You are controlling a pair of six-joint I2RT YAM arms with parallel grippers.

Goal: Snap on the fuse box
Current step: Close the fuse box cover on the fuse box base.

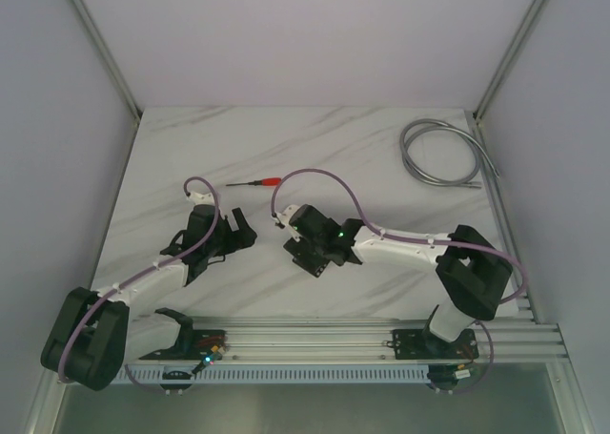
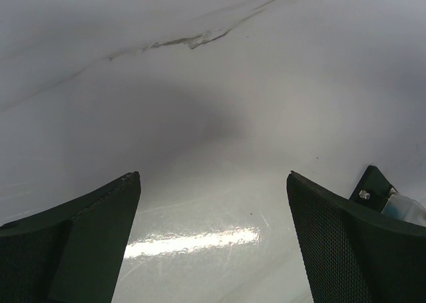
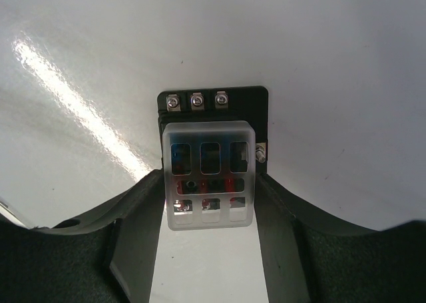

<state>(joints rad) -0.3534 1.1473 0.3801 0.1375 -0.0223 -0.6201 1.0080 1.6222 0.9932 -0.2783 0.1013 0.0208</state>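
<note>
In the right wrist view the black fuse box (image 3: 214, 100) lies on the white marble table, a row of three screws along its far edge. A small clear square lid (image 3: 210, 176) sits over its face, red fuses showing through the lid's windows. My right gripper (image 3: 210, 183) is shut on the lid, one finger on each side. In the top view the right gripper (image 1: 305, 248) hides the lid and part of the fuse box. My left gripper (image 1: 232, 230) is open and empty just to the left, and its wrist view (image 2: 213, 183) shows bare table between the fingers.
A red-handled screwdriver (image 1: 259, 182) lies beyond the grippers. A coiled grey cable (image 1: 443, 153) lies at the back right. A metal rail (image 1: 334, 339) runs along the near edge. A black corner with a screw (image 2: 374, 191) shows behind the left gripper's right finger.
</note>
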